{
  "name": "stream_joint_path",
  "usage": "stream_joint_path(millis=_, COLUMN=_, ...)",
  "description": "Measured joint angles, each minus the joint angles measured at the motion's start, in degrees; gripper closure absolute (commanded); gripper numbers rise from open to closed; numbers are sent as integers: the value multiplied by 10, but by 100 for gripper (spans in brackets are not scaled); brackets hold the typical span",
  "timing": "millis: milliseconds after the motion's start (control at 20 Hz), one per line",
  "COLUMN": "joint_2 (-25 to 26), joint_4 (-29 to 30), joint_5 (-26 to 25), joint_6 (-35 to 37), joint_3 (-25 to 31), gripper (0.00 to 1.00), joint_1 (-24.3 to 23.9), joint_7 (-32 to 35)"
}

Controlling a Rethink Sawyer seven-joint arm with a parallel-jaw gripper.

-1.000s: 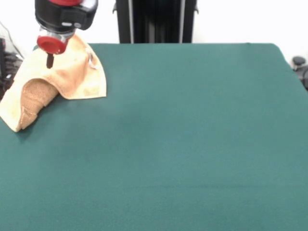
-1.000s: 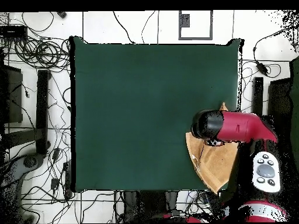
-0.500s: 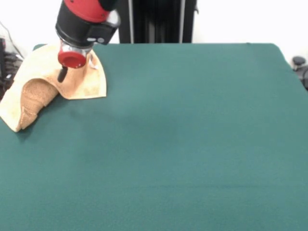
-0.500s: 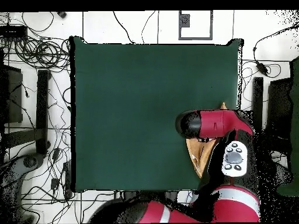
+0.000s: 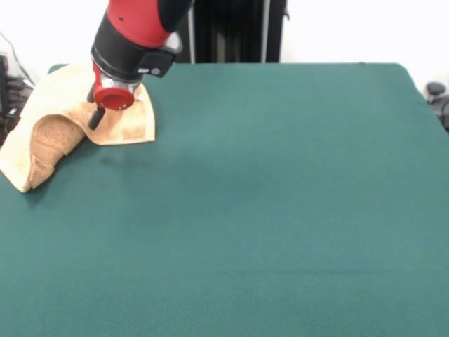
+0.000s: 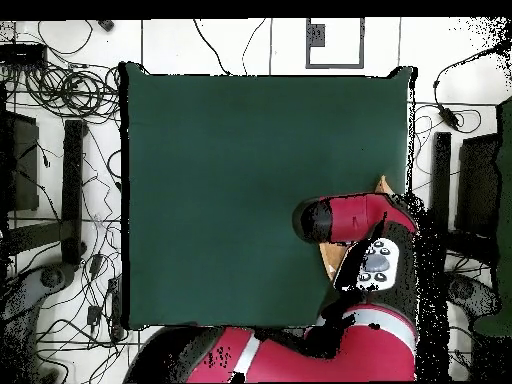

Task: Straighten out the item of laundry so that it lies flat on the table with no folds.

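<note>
Spreading across nearly the whole front view, the table [image 5: 280, 210] is a broad sheet of dark green felt; seen from overhead, the table [image 6: 220, 180] is a bare green rectangle with the gripper working at one of its corners. Next in size is the red and black arm [image 5: 137, 31], which comes down at a slant and ends in the gripper [image 5: 95, 118]. From overhead, the arm [image 6: 350, 345] sweeps over the table's edge and covers most of what lies under it, and the gripper itself cannot be made out there.

Beneath and around the gripper lies the item of laundry [image 5: 52, 130], a tan terry towel bunched at the table's corner. It is not flat: one part humps up into an arch to the gripper's side, showing a darker, rougher underside in the hollow, and a fold runs down from there to a point near the table's edge. A flatter flap [image 5: 133, 126] spreads on the gripper's other side. From overhead only small slivers of the item of laundry [image 6: 383, 186] peek out from under the arm.

One dark fingertip [image 5: 95, 118] pokes down below the red disc at the wrist, at or just over the cloth; whether the jaws are spread or pressed together cannot be told.
</note>
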Motion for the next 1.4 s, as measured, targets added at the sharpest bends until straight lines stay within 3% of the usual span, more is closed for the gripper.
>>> stream_joint_path(millis=750, joint_2=61, joint_4=-8, joint_5=16, joint_6=0, joint_3=-45, gripper=0, joint_1=21, joint_7=0)
stream_joint_path(millis=1400, joint_2=67, joint_4=-8, joint_5=41, joint_6=0, joint_3=-52, gripper=0, joint_1=32, joint_7=0)
